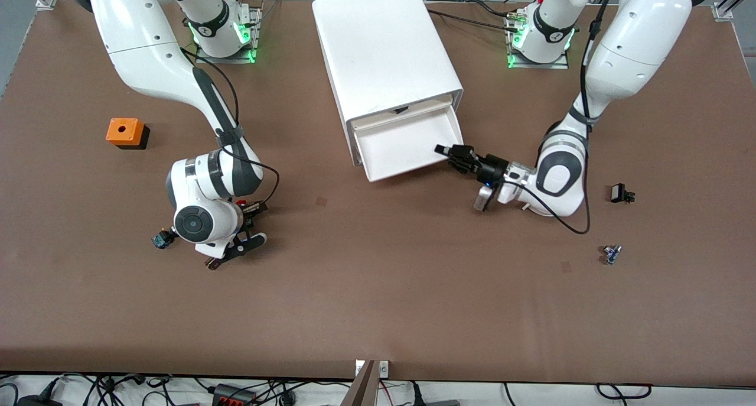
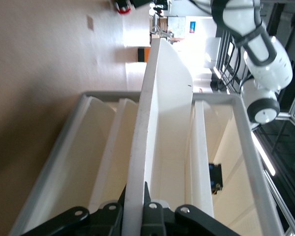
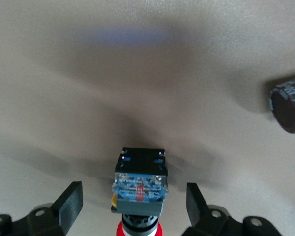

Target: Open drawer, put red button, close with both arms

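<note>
The red button [image 3: 137, 189] lies on the table with its red cap toward the wrist camera, between the fingers of my right gripper [image 3: 135, 196], which is open and touches it on neither side. In the front view the right gripper [image 1: 251, 224] is low over the table toward the right arm's end, and the hand hides most of the button. The white drawer [image 1: 407, 143] stands pulled out of its cabinet [image 1: 384, 45] with nothing in it. My left gripper [image 1: 450, 152] is shut on the drawer's front wall [image 2: 137, 147] at its corner, fingers [image 2: 148, 189] pinching the panel.
An orange box with a hole [image 1: 125, 132] sits near the right arm's end. A small blue part [image 1: 159, 239] and a dark cylinder [image 1: 211, 264] lie beside the right hand. A black part [image 1: 620, 193] and a small blue part [image 1: 611, 253] lie near the left arm's end.
</note>
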